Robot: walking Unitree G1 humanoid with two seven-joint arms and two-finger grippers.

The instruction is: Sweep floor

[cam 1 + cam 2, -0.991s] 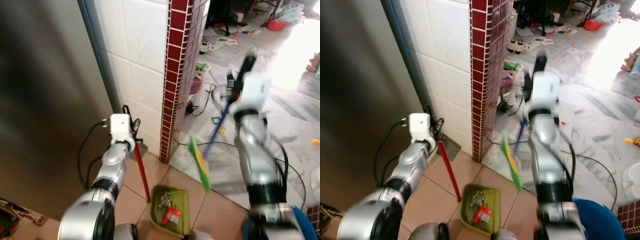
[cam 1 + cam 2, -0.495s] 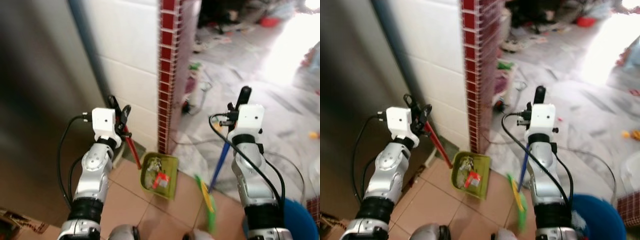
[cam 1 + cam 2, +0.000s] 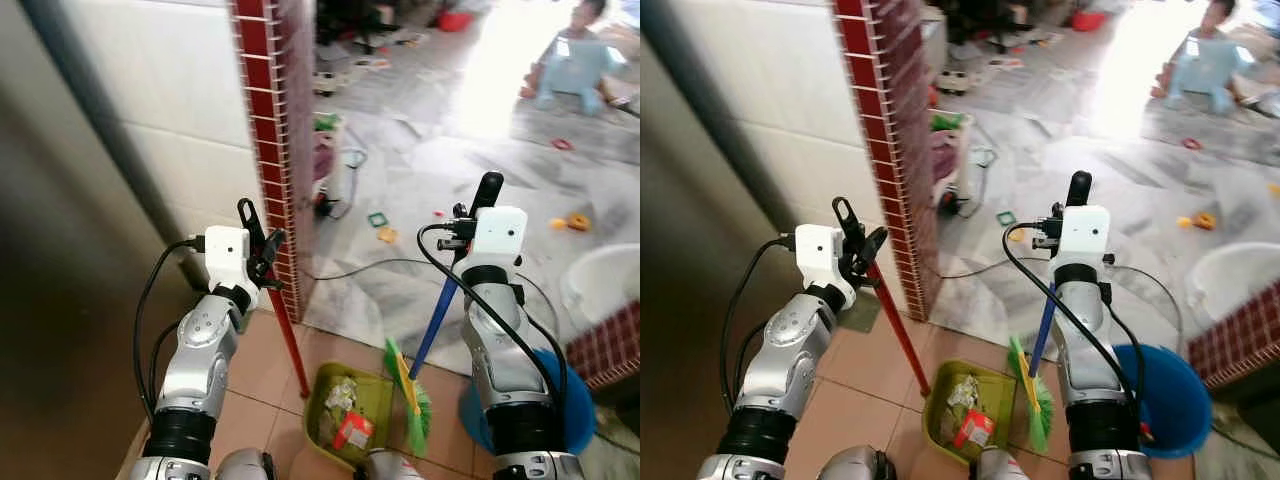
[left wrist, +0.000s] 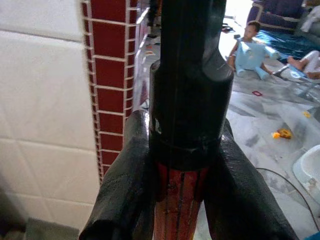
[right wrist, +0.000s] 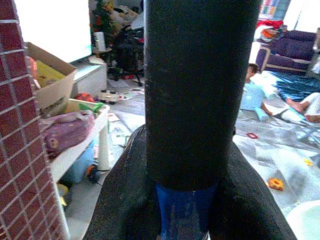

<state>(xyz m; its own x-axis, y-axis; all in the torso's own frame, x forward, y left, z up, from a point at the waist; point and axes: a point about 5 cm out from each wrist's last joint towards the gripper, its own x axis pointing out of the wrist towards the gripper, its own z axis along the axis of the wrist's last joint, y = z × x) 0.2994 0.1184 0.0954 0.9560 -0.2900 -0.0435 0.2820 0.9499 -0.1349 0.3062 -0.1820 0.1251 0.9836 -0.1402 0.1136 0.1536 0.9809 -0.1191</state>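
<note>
Dustpan [image 3: 352,408], green, sits on the tan floor tiles [image 3: 262,365] near the red brick pillar [image 3: 270,150], holding debris and a red wrapper whose print is unreadable. Left gripper [image 3: 262,240] is clenched on the dustpan's red handle [image 3: 290,335]. Right gripper [image 3: 472,215] clamps the blue broom handle [image 3: 435,325]; green bristles [image 3: 408,395] rest beside the pan, by a blue bucket [image 3: 1165,400] partly hidden behind the right arm.

Both silver arms raised forward, left gripper [image 4: 181,200] clamped tight, right gripper [image 5: 185,195] seemingly clamped too, wrists upright
</note>
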